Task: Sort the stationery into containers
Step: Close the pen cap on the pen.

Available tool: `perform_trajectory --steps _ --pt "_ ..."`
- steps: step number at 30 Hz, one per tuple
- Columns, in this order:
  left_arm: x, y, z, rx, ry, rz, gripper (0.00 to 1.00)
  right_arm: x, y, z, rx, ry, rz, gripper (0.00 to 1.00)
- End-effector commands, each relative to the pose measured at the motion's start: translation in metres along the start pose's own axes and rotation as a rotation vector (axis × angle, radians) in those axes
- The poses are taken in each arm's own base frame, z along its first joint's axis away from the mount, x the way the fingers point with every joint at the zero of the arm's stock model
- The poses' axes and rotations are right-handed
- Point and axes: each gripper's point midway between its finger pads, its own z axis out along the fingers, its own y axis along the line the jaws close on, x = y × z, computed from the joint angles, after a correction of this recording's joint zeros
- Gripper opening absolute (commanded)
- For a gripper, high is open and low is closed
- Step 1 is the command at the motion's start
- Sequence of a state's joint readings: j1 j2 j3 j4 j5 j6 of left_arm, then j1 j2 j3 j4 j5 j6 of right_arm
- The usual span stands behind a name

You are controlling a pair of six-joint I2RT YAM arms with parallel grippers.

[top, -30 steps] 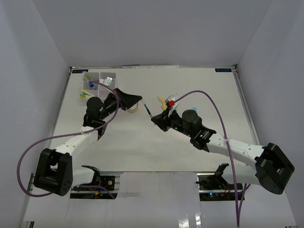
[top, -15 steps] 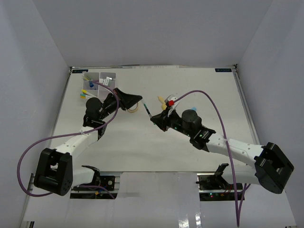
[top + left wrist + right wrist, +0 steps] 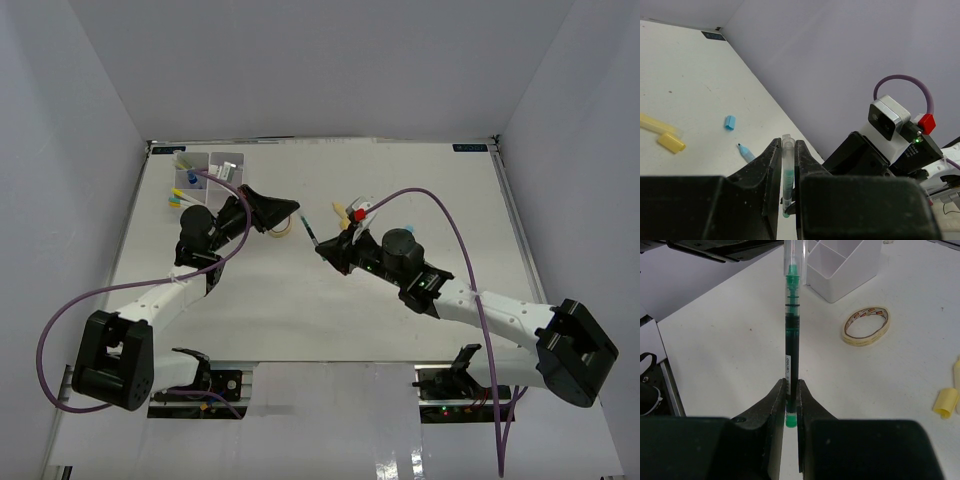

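Two grippers, one pen: the right gripper (image 3: 791, 390) is clamped on the tail end of a green pen (image 3: 791, 340), while the left gripper (image 3: 787, 150) pinches its clear-capped tip. The pen is held clear of the table (image 3: 400, 190), midway between the arms. A tan tape ring (image 3: 866, 326) lies near the white organizer tray (image 3: 845, 270) at the far left; a yellow cap (image 3: 671, 142) and a small blue cap (image 3: 730, 122) lie loose beyond

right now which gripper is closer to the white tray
Left. The left gripper is just beside the white tray, shut on one end of the green pen. The right gripper holds the pen's other end, farther out toward the table's middle.
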State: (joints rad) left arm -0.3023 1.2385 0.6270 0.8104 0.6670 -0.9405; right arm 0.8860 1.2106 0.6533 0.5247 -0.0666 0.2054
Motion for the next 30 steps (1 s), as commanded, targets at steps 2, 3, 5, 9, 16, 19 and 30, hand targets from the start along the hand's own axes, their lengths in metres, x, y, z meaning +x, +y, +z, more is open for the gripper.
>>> perform_trajectory --steps 2,3,5,9,16,19,30 --pt "0.009 -0.005 0.002 0.037 0.049 0.035 0.00 -0.050 0.010 0.008 -0.026 -0.133 -0.016 0.08" --pt "0.010 -0.006 0.003 0.041 0.055 0.040 0.00 -0.052 0.010 0.008 -0.028 -0.139 -0.018 0.08" --pt "0.013 -0.007 0.004 0.049 0.072 0.040 0.00 -0.057 0.011 0.008 -0.031 -0.156 -0.025 0.08" --pt "0.018 -0.007 0.005 0.061 0.085 0.020 0.00 -0.063 0.011 0.007 -0.026 -0.177 -0.035 0.08" --pt "0.023 -0.012 0.006 0.095 0.108 -0.012 0.00 -0.067 0.009 0.009 -0.017 -0.199 -0.039 0.08" --pt "0.026 -0.014 0.008 0.095 0.114 -0.012 0.00 -0.075 0.009 0.009 -0.012 -0.219 -0.046 0.08" --pt "0.055 -0.020 0.018 0.074 0.193 0.041 0.00 -0.107 0.010 0.007 0.003 -0.291 -0.092 0.08"
